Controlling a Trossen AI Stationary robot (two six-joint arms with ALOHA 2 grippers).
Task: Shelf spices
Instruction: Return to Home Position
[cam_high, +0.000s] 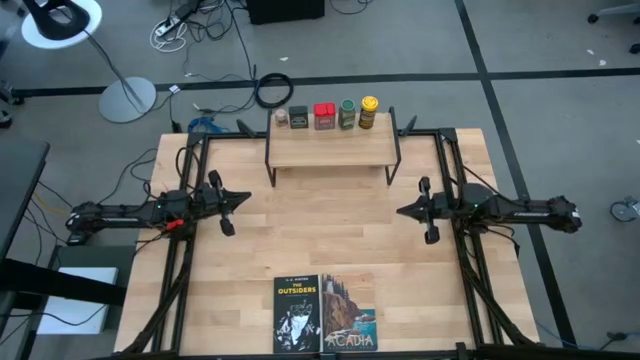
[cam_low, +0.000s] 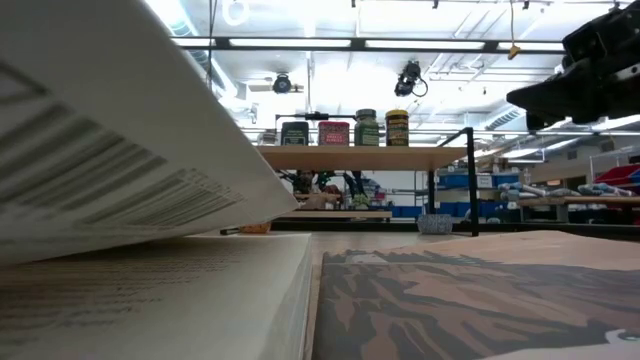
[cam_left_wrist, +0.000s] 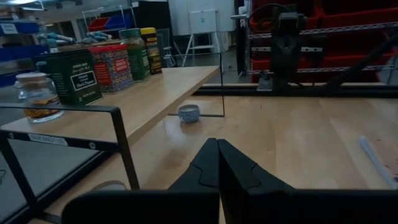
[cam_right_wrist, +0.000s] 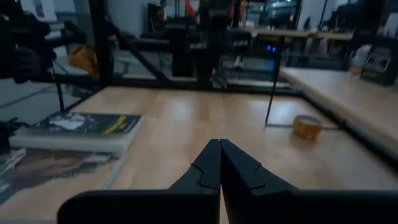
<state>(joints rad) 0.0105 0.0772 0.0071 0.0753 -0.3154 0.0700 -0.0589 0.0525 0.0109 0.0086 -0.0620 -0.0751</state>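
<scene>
The shelf (cam_high: 332, 150) stands on thin black legs at the table's far middle, seen also in the low view (cam_low: 360, 158). Along the far edge of its top board stand a small clear jar (cam_left_wrist: 38, 96), a dark tin (cam_left_wrist: 73, 76), a red tin (cam_left_wrist: 112, 66), a green-lidded jar (cam_left_wrist: 134, 53) and a yellow-lidded jar (cam_left_wrist: 150, 48). My left gripper (cam_high: 245, 200) hovers shut over the table's left part, pointing right. My right gripper (cam_high: 400, 211) hovers shut on the right, pointing left. Neither touches anything.
Two paperback books (cam_high: 297, 312) (cam_high: 350, 312) lie side by side at the near edge and fill the low view's foreground. A small round container (cam_left_wrist: 189, 113) sits on the table under the shelf. Another small round thing (cam_right_wrist: 306, 126) lies by a shelf leg. Bare wood lies between the grippers.
</scene>
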